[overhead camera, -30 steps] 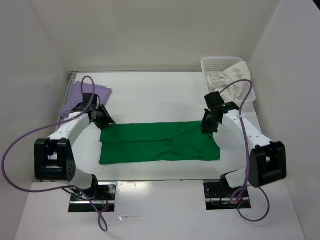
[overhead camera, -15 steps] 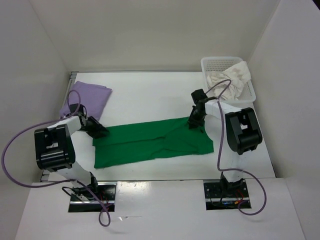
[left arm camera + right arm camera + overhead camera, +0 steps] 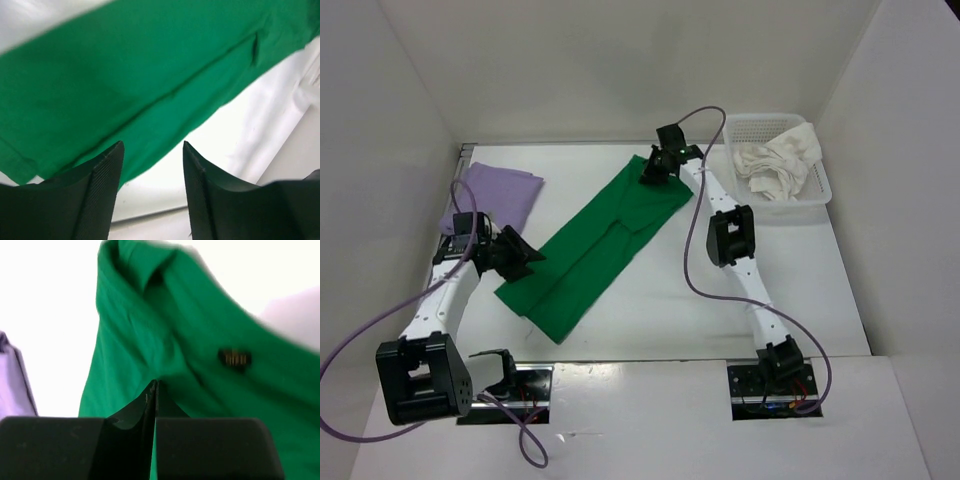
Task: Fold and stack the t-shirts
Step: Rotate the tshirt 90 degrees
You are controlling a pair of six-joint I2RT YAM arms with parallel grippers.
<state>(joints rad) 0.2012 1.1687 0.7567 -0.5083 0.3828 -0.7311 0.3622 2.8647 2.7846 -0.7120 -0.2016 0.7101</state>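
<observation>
The right gripper (image 3: 154,386) is clenched: in its wrist view the two black fingers stand pressed together, and a fold of the green t-shirt (image 3: 595,250) is pinched between their tips. From above, this gripper is at the far middle of the table (image 3: 650,300) and holds the far end of the green cloth, with its arm stretched out long from the near edge. A small dark label (image 3: 234,358) shows on the green cloth just beyond the closed fingers. The left gripper (image 3: 150,150) is released: its fingers (image 3: 102,180) stand apart, and through the gap I see green cloth and a piece of white table. From above, it is at the near-left end of the same shirt, at the edge of the cloth; I cannot tell whether it touches it. The green t-shirt lies as a long band, diagonal across the table, from the far middle down to the near left. The lavender t-shirt (image 3: 500,192) lies folded flat at the far-left corner, near the left gripper but apart from the green one. The white t-shirt (image 3: 775,158) is crumpled inside the white mesh basket (image 3: 760,127) at the far right.
</observation>
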